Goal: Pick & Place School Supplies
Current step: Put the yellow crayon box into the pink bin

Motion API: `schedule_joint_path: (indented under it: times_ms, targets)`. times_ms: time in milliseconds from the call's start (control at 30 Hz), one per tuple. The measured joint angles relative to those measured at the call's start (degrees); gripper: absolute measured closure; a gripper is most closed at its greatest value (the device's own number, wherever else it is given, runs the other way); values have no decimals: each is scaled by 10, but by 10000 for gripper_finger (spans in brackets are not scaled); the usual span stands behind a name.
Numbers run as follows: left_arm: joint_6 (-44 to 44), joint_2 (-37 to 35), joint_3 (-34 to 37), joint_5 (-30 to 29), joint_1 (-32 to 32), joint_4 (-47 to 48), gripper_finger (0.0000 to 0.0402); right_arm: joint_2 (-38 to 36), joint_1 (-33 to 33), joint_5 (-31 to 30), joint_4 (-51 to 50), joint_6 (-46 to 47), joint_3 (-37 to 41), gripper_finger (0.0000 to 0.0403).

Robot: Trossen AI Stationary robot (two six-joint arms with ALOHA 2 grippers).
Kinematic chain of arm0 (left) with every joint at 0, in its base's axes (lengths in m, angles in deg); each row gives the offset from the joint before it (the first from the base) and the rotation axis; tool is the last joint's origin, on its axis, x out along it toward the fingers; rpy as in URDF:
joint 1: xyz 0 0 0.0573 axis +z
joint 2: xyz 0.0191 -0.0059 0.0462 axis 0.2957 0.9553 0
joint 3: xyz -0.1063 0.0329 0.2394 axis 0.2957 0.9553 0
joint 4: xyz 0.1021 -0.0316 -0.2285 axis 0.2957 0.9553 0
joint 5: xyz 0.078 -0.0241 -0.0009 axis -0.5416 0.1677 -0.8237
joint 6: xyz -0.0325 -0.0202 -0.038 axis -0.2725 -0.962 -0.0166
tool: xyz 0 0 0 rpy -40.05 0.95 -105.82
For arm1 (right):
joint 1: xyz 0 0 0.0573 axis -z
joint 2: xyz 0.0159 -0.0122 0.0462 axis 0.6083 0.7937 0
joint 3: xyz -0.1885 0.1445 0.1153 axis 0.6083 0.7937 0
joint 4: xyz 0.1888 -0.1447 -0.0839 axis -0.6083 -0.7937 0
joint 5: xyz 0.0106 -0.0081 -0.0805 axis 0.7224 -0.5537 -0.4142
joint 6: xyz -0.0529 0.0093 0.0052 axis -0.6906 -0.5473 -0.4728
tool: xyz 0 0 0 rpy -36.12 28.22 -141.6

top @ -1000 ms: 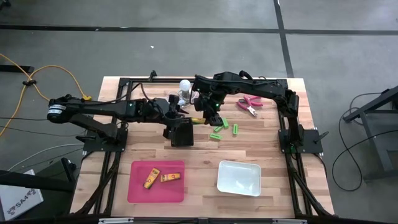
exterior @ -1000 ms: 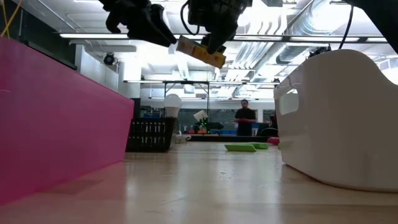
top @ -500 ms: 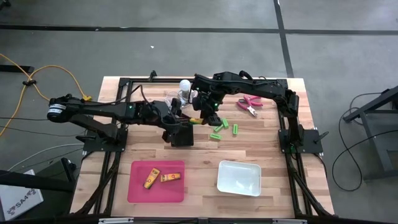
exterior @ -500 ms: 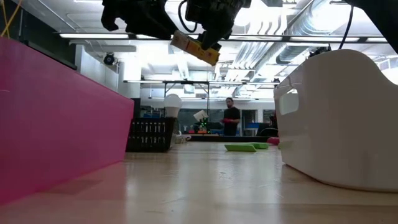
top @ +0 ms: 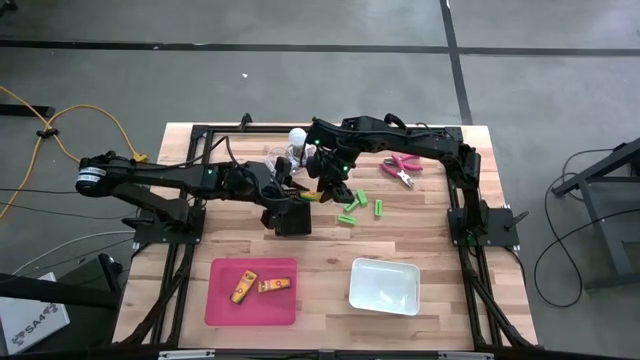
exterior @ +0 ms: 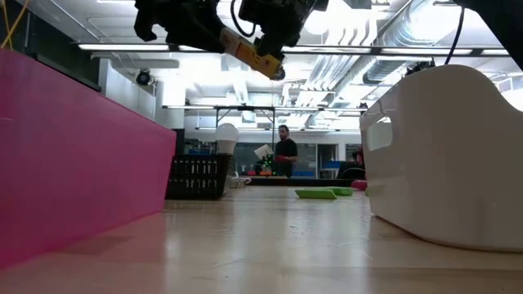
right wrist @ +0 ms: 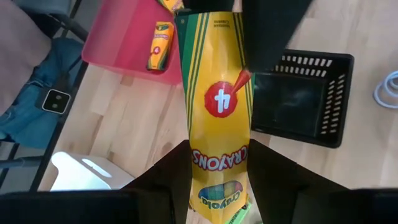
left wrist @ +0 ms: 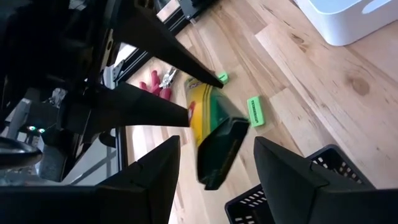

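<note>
Right gripper (top: 318,190): my fingers pinch the crayon box (right wrist: 216,118) aloft
Left gripper (top: 283,187): fingers spread around it
Risk: mistimed release drops it

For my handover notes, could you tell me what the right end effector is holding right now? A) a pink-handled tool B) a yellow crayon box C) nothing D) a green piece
B: the right wrist view shows the right end effector gripping a yellow crayon box, lifted above the table.
</note>
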Motion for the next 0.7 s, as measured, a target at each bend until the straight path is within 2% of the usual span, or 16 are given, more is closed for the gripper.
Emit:
schedule_joint_path:
  times_ms: [700]
  targets:
    - [-13,0,0,-3,0,-12,204,0,-7,1,9,-1,0,268]
